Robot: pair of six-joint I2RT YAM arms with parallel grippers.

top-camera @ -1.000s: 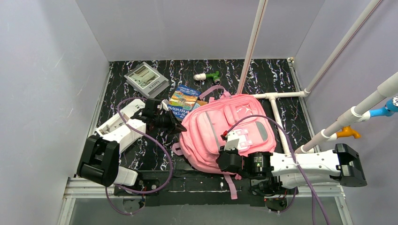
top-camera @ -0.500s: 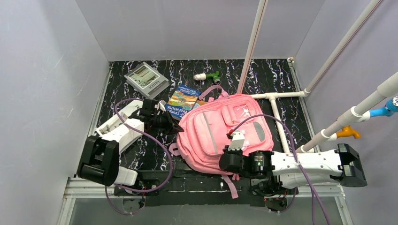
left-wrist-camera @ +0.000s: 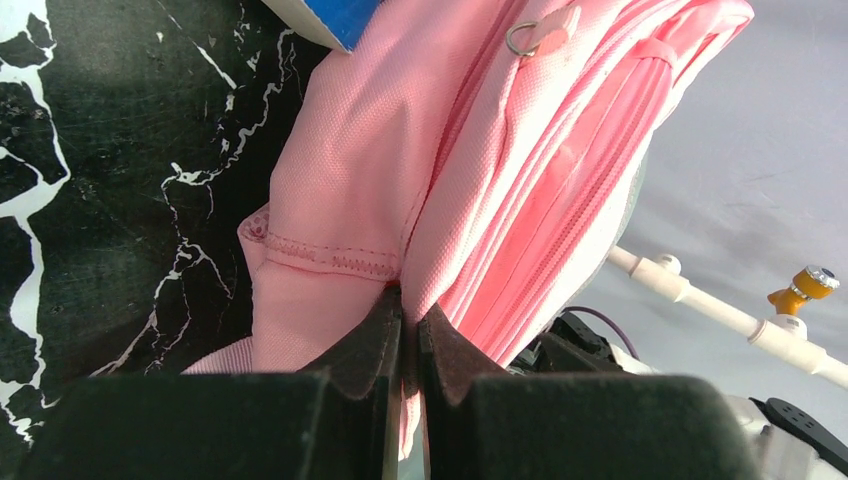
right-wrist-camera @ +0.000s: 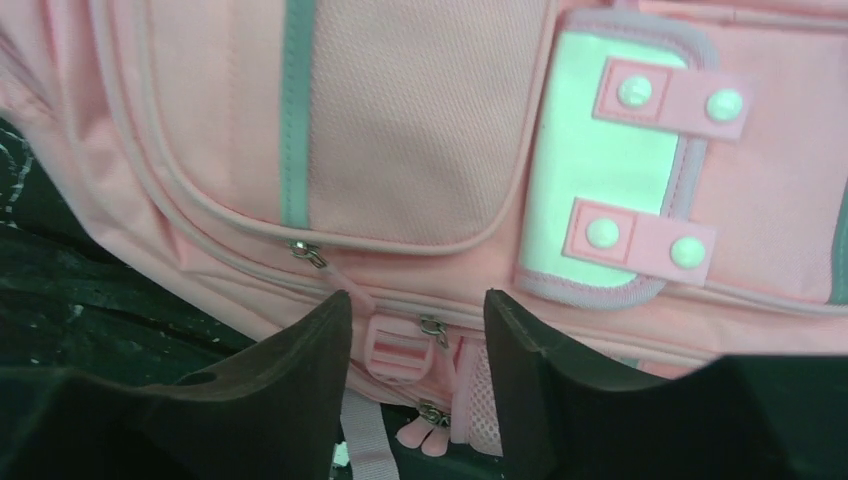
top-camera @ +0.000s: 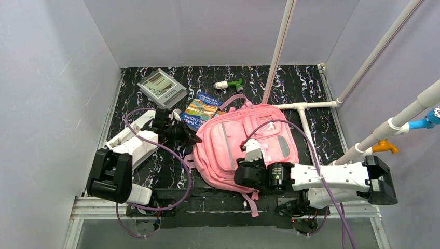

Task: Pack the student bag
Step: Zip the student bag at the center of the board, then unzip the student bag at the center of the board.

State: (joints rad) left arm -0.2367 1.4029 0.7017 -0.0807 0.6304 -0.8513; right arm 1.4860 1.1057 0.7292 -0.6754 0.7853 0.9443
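the large soft pink fabric student bag lies flat, front up, in the middle of the black white-veined tabletop. its long axis runs roughly left to right, the right end a little farther away, with the carry loop on the far side and loose straps hanging over the near edge.

the right gripper is over the near half of the bag, fingers spread and gripping nothing. it points toward the far edge, roughly across the bag's width. just beyond its tips lie a curved pocket seam, several small metal zip pulls and a pink strap buckle. the white-and-pink buckle patch sits to the right of that line. this arm looks the nearer one for any zip work on the front.

the left gripper comes in from the bag's left side, its pads pressed together on a fold of pink fabric at the side seam, pinching the bag's left edge.

a colourful picture book lies touching the far-left corner of the bag, partly tucked under it. a grey square device and a small white-and-green object lie apart near the far edge.

whether the main compartment is open cannot be told, and nothing of the inside shows. which zip each pull belongs to is unclear.
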